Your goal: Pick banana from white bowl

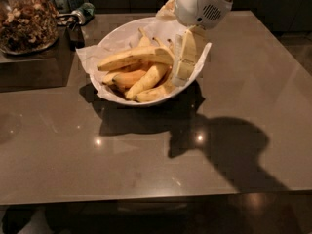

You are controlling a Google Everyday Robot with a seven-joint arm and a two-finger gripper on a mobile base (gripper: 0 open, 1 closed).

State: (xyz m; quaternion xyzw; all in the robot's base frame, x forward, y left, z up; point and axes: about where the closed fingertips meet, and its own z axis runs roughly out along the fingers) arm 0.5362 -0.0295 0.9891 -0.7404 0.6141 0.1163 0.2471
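I am hanging the gripper [181, 78] at the right rim of the white bowl [113, 33] | the banana [136, 57] is lying atop the bowl's pile, long axis running left from the gripper, near end just beside it | gripper opening: I cannot tell

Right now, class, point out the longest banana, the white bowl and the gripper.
banana [134, 58]: camera view, middle of its length.
white bowl [119, 35]: camera view, far-left inner wall.
gripper [182, 74]: camera view, lower end, at the bowl's right side.
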